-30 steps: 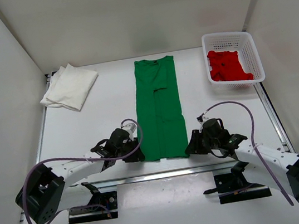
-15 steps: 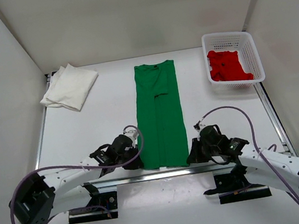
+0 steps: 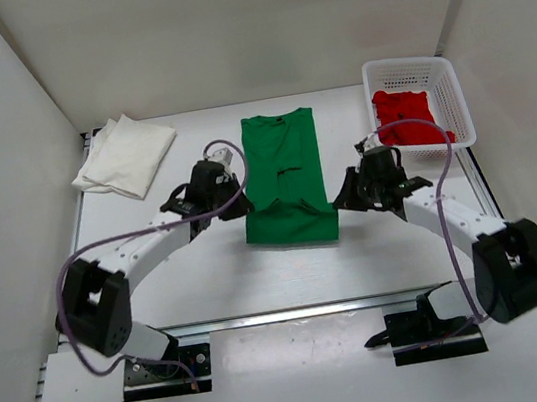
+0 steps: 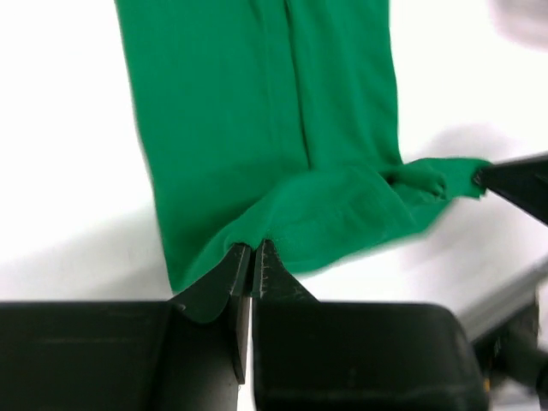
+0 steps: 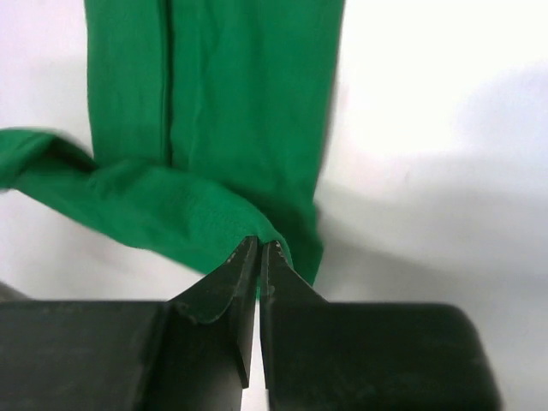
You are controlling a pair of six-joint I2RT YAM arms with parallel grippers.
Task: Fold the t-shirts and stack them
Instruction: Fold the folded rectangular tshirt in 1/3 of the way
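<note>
The green t-shirt (image 3: 285, 173) lies as a long strip on the table's middle, collar at the far end, its near hem lifted and doubled back over itself. My left gripper (image 3: 241, 205) is shut on the hem's left corner (image 4: 257, 231). My right gripper (image 3: 337, 199) is shut on the hem's right corner (image 5: 261, 235). The lifted hem sags between them over the strip (image 4: 257, 111). A white t-shirt (image 3: 125, 157) lies folded at the far left. The red t-shirt (image 3: 406, 120) sits bunched in the basket.
A white lattice basket (image 3: 441, 69) stands at the far right corner. White walls close in the table on the left, back and right. The two arm bases sit on black plates on the near side of a metal rail (image 3: 295, 313).
Both grippers shut on the green t-shirt's near hem corners, then carried the hem up and away from the near edge toward the collar, doubling the strip over itself.
</note>
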